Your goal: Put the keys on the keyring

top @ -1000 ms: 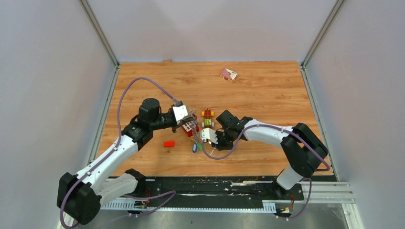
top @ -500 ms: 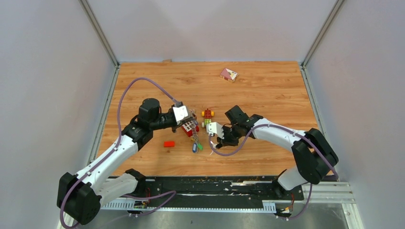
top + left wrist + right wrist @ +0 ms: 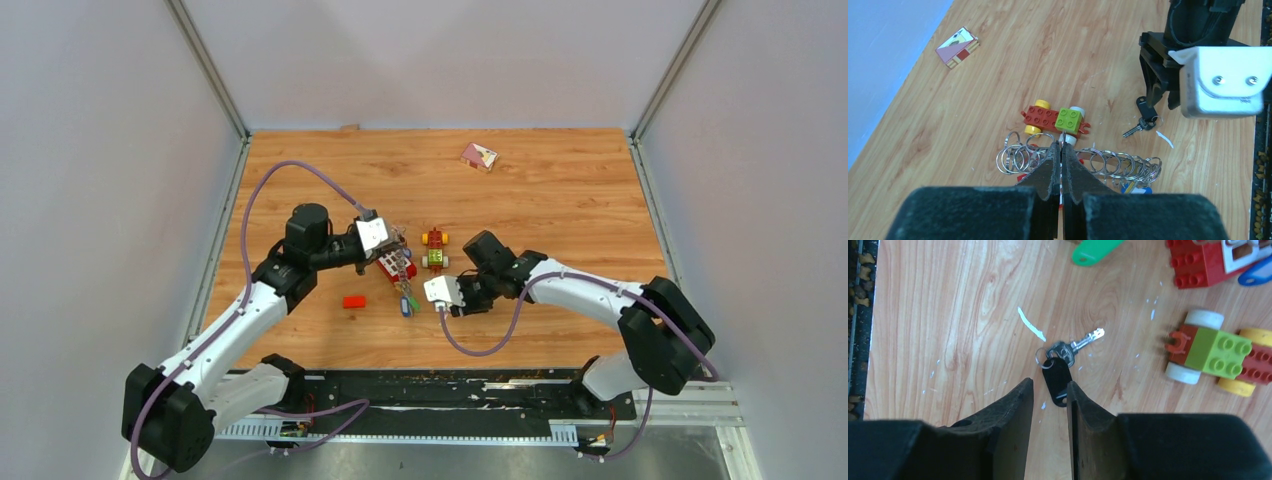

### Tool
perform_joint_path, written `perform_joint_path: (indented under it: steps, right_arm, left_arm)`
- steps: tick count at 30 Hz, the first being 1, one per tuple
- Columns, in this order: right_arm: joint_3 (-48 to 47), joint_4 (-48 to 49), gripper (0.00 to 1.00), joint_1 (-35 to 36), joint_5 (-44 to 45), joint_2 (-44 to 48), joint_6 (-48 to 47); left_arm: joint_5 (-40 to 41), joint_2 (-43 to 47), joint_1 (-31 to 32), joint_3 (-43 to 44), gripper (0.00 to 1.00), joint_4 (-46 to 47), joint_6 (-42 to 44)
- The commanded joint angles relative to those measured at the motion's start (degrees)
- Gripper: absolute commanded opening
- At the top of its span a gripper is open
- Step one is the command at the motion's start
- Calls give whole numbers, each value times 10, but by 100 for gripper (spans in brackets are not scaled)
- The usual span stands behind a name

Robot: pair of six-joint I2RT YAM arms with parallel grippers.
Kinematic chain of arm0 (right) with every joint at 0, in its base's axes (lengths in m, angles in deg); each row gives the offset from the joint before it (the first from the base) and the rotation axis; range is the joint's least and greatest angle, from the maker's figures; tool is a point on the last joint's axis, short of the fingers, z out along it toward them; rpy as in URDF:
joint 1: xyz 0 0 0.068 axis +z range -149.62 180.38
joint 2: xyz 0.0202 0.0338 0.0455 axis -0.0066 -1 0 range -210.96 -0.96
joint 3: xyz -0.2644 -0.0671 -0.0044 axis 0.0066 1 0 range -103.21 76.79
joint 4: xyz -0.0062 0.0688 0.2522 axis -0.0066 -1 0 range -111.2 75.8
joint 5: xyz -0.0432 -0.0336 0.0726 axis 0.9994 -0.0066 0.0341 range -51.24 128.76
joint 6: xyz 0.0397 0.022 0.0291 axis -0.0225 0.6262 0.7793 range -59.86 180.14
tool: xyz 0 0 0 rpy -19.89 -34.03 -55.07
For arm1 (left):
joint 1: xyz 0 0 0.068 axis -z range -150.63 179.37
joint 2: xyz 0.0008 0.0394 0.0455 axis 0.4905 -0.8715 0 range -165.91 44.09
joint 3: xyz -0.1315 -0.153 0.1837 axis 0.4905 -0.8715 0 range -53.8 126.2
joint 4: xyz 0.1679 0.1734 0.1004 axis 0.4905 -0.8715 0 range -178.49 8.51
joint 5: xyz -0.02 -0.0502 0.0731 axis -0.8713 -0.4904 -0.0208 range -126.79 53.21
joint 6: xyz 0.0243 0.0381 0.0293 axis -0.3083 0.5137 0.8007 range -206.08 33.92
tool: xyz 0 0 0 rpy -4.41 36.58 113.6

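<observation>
White shells there on left arm (image 3: 235,325) and right arm (image 3: 585,285), black joints, purple cables (image 3: 262,195) trailing; matte black fingers (image 3: 1045,172), white camera housing (image 3: 1223,82), two screws (image 3: 1218,79).

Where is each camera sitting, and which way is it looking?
Top external: above and behind the arms, looking down on the table; the left arm and right arm show.
Left wrist: on the left arm, looking past its shut left claw at the keyring and toy car; the right claw shows too.
Right wrist: on the right arm, looking down past its open claw at the black key.
Shared: both wrist views show the toy car and black key.
</observation>
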Motion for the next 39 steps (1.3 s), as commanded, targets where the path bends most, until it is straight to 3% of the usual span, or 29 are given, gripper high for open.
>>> perform_joint_path:
  steps: [1,17,39]
  right_arm:
    - [7,43,32,30,21,3,-43]
    - [-3,35,34,87,96,-41,-87]
    - [-22,36,25,91,115,-72,-112]
  left_arm:
    - [-22,1,-5,11,0,24,0]
    - [-23,4,-8,8,0,26,0]
    - [-22,3,-8,8,0,26,1]
